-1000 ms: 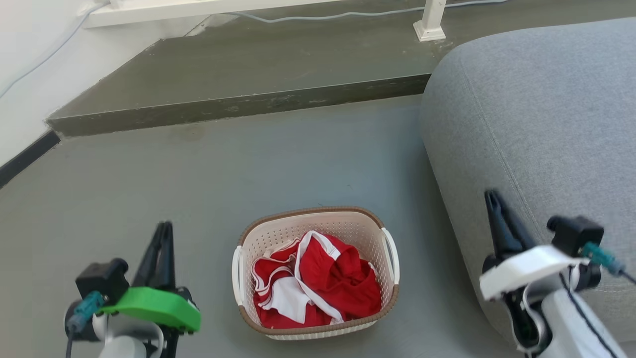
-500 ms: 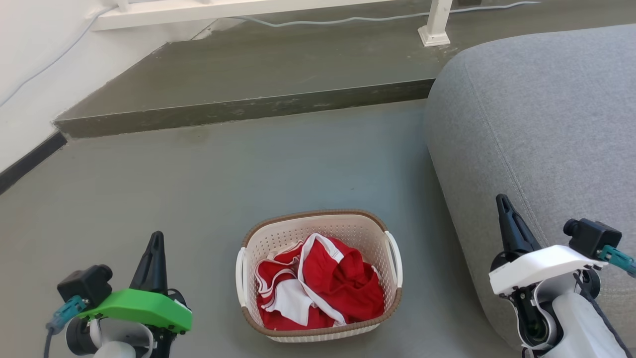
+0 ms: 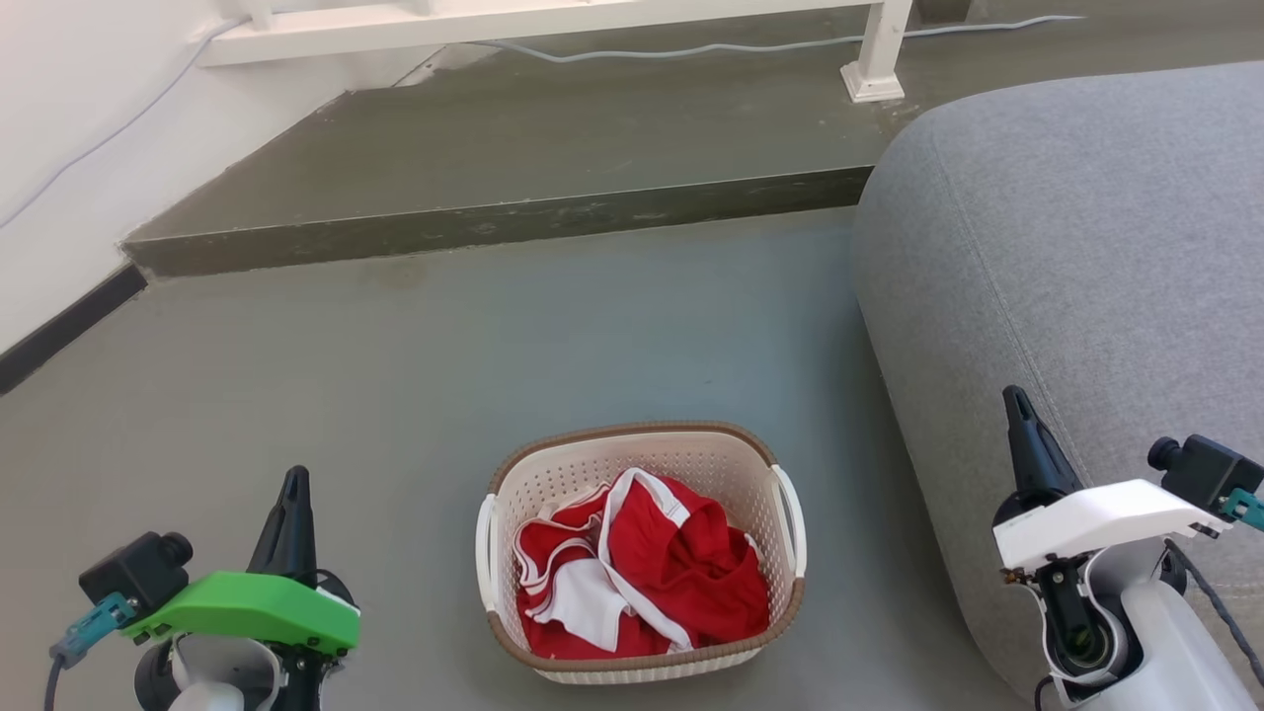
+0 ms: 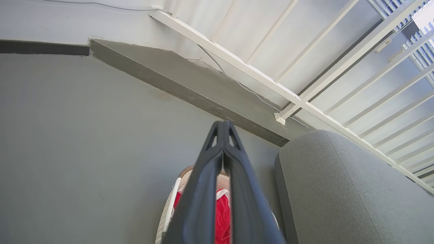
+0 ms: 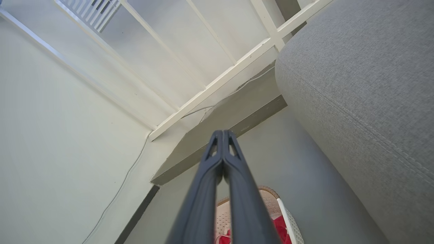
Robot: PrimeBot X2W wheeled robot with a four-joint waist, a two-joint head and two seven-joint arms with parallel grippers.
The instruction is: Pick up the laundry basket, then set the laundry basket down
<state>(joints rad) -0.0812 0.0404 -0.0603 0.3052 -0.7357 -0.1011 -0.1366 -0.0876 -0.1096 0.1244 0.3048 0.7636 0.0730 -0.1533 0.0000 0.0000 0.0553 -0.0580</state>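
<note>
Presently the laundry basket (image 3: pixel 691 456) stands upright on the grey floor (image 3: pixel 395 395), holding a red and white garment (image 3: pixel 691 563), its loop handles free. Over the last second the head view itself has drifted, yet both arms have also eased outward. The left gripper (image 3: pixel 293 476) and right gripper (image 3: pixel 1015 395) sit well apart from the basket, fingers pressed together, holding nothing. That suits equally a basket awaiting lifting or one already set down. A grey sofa (image 3: pixel 1066 247) lies near on the right-hand side; a raised step (image 3: pixel 494 227) and white railing (image 3: pixel 494 15) lie beyond.
</note>
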